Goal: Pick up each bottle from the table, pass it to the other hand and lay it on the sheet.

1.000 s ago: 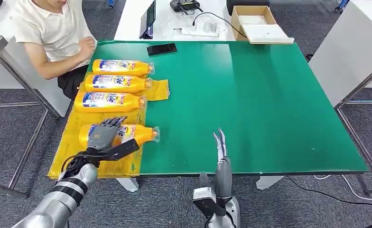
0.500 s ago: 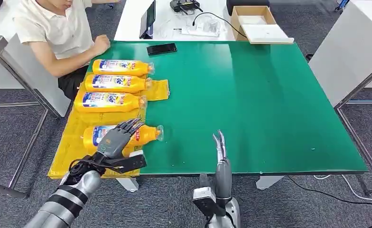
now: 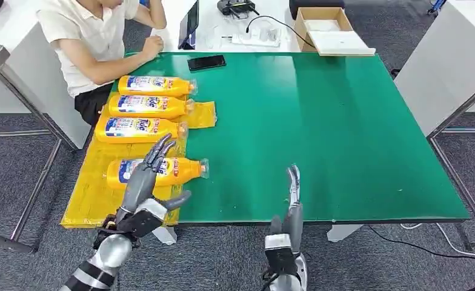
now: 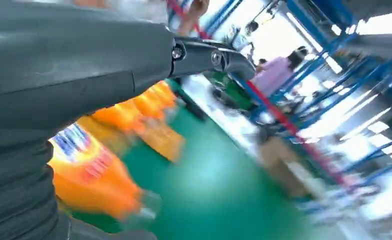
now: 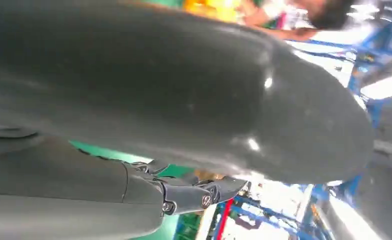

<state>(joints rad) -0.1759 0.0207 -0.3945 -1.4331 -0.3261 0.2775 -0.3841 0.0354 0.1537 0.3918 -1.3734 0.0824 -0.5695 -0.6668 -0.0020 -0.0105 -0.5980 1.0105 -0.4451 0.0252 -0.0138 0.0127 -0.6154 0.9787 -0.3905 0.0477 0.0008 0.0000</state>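
- Bottles: you have four yellow ones lying on the yellow sheet at the left edge of the green tabletop, caps pointing toward the tabletop's middle. No bottle is left on the bare green.
- The nearest bottle lies flat on the sheet, apart from the three further ones, which sit close side by side.
- Change: a second ago your left robot hand lay over this nearest bottle; it has now lifted off, fingers straight and spread, holding nothing. The bottle has shifted slightly toward the tabletop's middle and rests free.
- Your right robot hand stands at the near edge of the tabletop, fingers straight and pointing up, empty. It has moved a little to the right since the earlier pictures.
- The left wrist view is blurred; it shows orange bottle shapes on green, nothing firmer.
- A person sits at the far left corner, forearm on the tabletop near the furthest bottle.
- Judgement: the last placement looks finished, and so does the task, unless more bottles arrive.
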